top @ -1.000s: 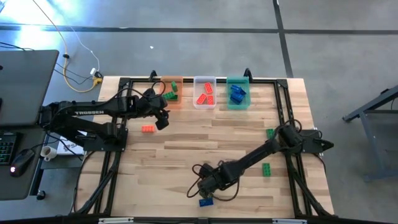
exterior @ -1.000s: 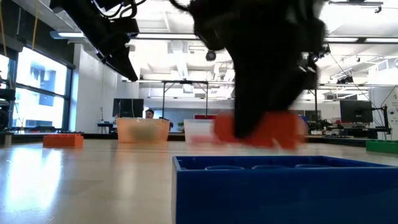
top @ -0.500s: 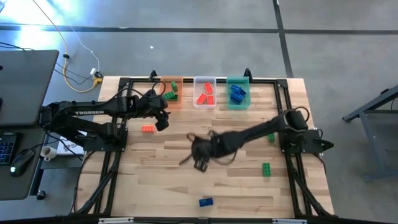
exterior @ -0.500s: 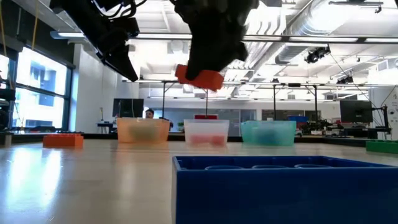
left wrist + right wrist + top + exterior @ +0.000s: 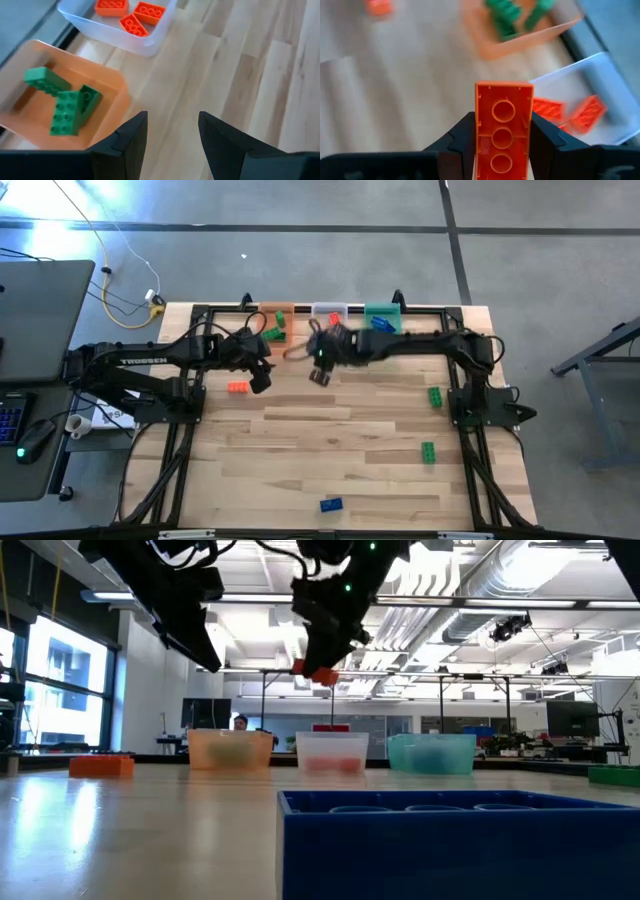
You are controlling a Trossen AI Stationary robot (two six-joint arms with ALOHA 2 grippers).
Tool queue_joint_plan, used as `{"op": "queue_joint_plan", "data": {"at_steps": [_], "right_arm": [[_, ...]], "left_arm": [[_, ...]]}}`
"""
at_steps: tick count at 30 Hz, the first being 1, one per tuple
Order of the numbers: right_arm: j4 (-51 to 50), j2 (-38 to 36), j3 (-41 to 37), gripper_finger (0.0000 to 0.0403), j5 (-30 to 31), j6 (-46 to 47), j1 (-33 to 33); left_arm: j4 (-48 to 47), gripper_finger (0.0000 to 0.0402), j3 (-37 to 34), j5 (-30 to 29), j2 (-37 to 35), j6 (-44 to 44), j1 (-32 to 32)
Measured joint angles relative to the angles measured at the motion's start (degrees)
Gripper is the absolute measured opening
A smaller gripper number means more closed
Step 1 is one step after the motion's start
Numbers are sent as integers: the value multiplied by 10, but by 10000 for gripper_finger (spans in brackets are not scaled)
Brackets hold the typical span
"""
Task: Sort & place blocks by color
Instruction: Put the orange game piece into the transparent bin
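Pale wooden table (image 5: pixel 330 440), planks running side to side, black frame rails around it, grey floor all about. From table height the room opens out behind: a big hall, bright ceiling strip lights, ducting, monitors on far desks, tall windows at one side, and a person (image 5: pixel 240 723) seated far back behind the tubs.

Along the far edge, three tubs in a row: the orange tub (image 5: pixel 107 107) with green bricks (image 5: pixel 65 102) inside, the clear tub (image 5: pixel 150 42) with red-orange bricks (image 5: pixel 131 12), the green tub (image 5: pixel 432 753) with blue ones, partly hidden from above by the right arm.

Loose pieces on the table: a red-orange brick (image 5: pixel 237 387) near the left arm, a green brick (image 5: pixel 435 395) by the right arm's base, another green brick (image 5: pixel 428 451) nearer the front, and a blue brick (image 5: pixel 331 504) right at the front edge, filling the bottom of the low view.

Up top, the right gripper (image 5: pixel 503 150) stretches across the far side of the table, up in the air in front of the clear tub, fingers clamped on a red-orange block (image 5: pixel 503 127), hollow underside facing its wrist camera. The arm itself blocks much of the overhead look at the tubs.

The left gripper (image 5: pixel 172 135) hangs above the boards just in front of the orange tub, fingers parted, nothing between them.
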Motion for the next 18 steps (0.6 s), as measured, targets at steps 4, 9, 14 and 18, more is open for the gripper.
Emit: {"op": "queue_joint_plan", "data": {"at_steps": [4, 9, 14, 18], "right_arm": [[23, 0, 0, 111, 0, -27, -52], [61, 4, 0, 111, 0, -45, -105], [83, 15, -1, 111, 0, -45, -139], [89, 29, -4, 111, -15, -38, -156]], "left_arm": [[-14, 165, 0, 4, 0, -3, -13], [-36, 165, 0, 3, 0, -30, -33], [-36, 165, 0, 3, 0, -50, -60], [-34, 165, 0, 3, 0, -62, -84]]}}
